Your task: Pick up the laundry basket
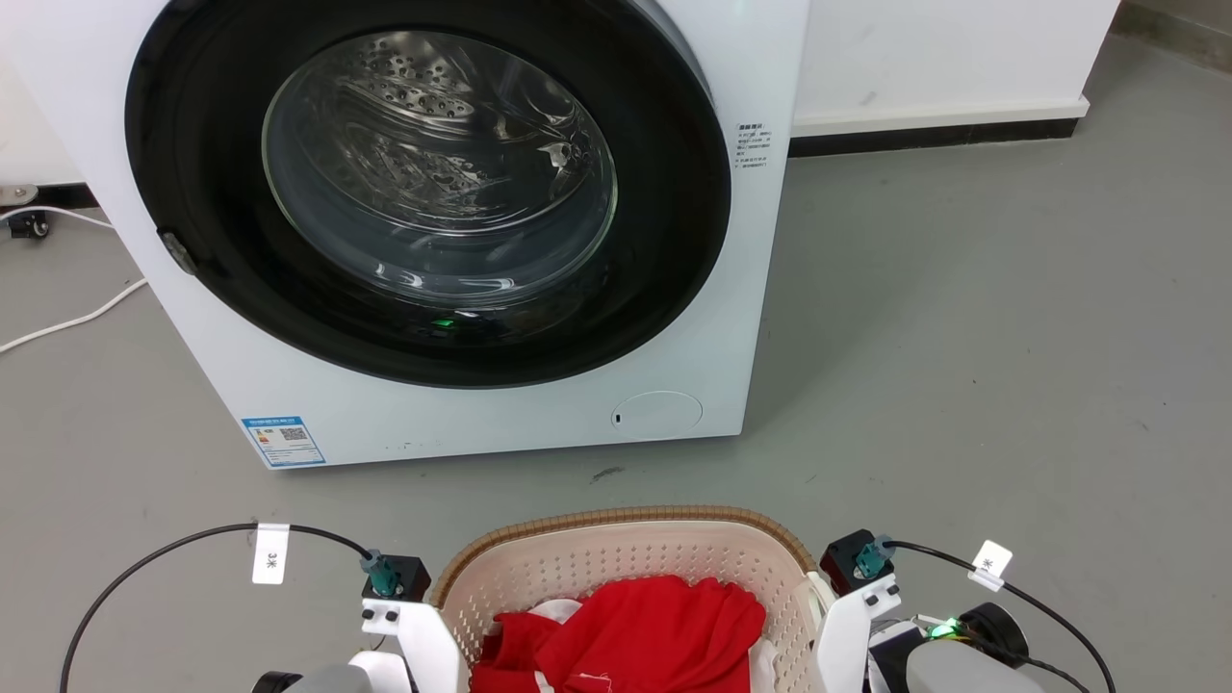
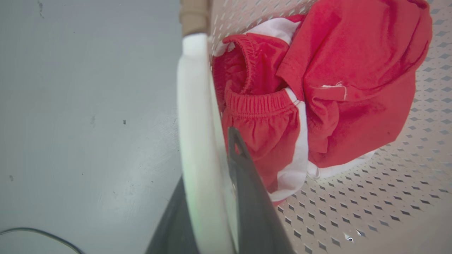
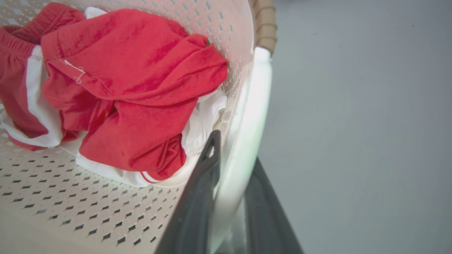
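One washing machine (image 1: 462, 231) stands on the grey floor (image 1: 962, 337); before it, between both arms, is one laundry basket (image 1: 616, 525), its long axis running left to right, neither arm nearer. It holds red-and-white clothes (image 1: 654, 626) — seemingly two pieces. The left jaws are narrow on the left handle (image 2: 197, 106), the right jaws on the right handle (image 3: 254, 106) — one finger inside the wall, one outside; the lift likely needs both rising evenly.
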Motion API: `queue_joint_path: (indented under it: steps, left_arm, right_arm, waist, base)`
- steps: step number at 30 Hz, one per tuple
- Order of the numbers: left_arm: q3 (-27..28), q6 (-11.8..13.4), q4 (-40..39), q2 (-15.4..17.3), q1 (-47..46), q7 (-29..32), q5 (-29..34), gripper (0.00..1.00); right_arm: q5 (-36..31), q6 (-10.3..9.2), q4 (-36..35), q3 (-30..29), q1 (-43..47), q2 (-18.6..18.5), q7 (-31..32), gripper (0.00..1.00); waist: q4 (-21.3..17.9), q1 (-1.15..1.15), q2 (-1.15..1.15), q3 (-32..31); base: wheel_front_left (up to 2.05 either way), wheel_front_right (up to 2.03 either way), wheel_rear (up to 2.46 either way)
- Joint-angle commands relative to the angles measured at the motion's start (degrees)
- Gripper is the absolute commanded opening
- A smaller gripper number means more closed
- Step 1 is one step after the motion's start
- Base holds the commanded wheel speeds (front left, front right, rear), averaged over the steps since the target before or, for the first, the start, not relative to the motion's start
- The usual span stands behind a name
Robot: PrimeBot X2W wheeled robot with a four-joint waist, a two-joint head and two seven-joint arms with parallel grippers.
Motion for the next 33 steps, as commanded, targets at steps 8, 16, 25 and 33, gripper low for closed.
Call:
queue_joint_path:
  steps: [8, 16, 25, 33]
  left_arm:
    - [-1.4, -0.8, -0.2, -0.1, -0.9, -0.1, -1.3, 0.0]
    - [-2.4, -0.8, -0.1, 0.0, -1.1, -0.3, -2.5, 0.0]
    - [-3.2, -0.8, 0.1, 0.0, -1.2, -0.6, -3.5, 0.0]
    - [-3.9, -0.8, 0.1, -0.1, -1.1, -0.7, -4.4, 0.0]
  right_arm:
    - [0.7, -0.01, 0.1, 1.2, -1.2, -0.2, -0.4, 0.0]
    - [1.3, -0.01, 0.2, 2.0, -0.9, 0.0, -0.2, 0.0]
    - [2.0, -0.01, 0.3, 2.7, -1.1, 0.0, -0.2, 0.0]
    - [2.3, -0.01, 0.4, 3.4, -1.0, -0.1, -0.3, 0.0]
  waist:
    - [-0.1, 0.0, 0.0, 0.0]
    - [-0.1, 0.0, 0.0, 0.1]
    - [-0.2, 0.0, 0.0, 0.2]
    - [-0.2, 0.0, 0.0, 0.1]
  base:
    - [0.0, 0.0, 0.0]
    - [0.0, 0.0, 0.0]
    - [0.0, 0.0, 0.0]
    - [0.0, 0.0, 0.0]
